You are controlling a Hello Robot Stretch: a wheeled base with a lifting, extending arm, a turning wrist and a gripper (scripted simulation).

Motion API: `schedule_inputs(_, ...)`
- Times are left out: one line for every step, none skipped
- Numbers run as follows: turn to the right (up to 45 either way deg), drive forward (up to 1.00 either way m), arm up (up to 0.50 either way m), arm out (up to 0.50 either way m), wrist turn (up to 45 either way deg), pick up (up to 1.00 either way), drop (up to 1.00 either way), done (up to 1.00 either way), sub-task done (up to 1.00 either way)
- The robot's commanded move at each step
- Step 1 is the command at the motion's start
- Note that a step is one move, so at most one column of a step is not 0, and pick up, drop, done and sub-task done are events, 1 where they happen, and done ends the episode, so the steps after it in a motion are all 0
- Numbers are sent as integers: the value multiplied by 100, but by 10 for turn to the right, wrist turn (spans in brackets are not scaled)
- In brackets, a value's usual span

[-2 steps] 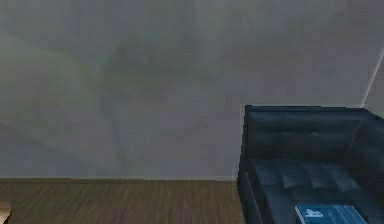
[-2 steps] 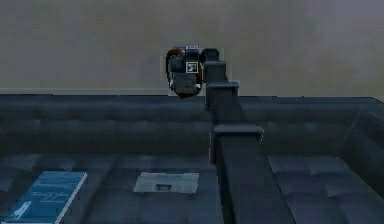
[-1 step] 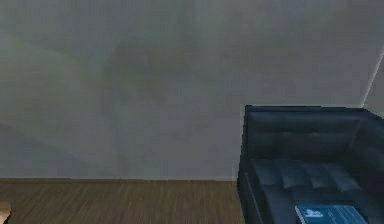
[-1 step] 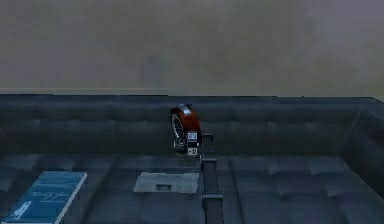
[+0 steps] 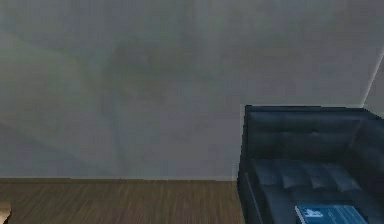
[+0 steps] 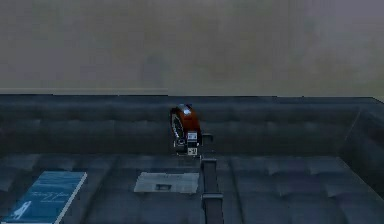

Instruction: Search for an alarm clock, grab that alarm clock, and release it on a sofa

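A dark tufted sofa (image 6: 90, 125) stretches across the arm side view, and its end stands at the forward view's right (image 5: 310, 150). My arm (image 6: 211, 190) rises from the bottom edge over the seat cushions. At its far end the gripper (image 6: 186, 138) holds a small round thing (image 6: 185, 120), dark with a red-orange side, shaped like an alarm clock. It hangs above the seat, in front of the backrest, clear of the cushions.
A blue flat book or paper (image 6: 52, 194) lies on the seat at the left, also seen as a blue flat item (image 5: 331, 213). A grey flat sheet (image 6: 167, 182) lies beside the arm. A pale wall (image 5: 130, 90) rises behind and wood floor (image 5: 120, 200) lies left of the sofa.
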Motion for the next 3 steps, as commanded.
schedule_inputs(0,0,0,0,0,0,100,0,0)
schedule_inputs(0,0,10,0,0,0,0,0,0)
schedule_inputs(0,0,0,-8,0,0,0,0,0)
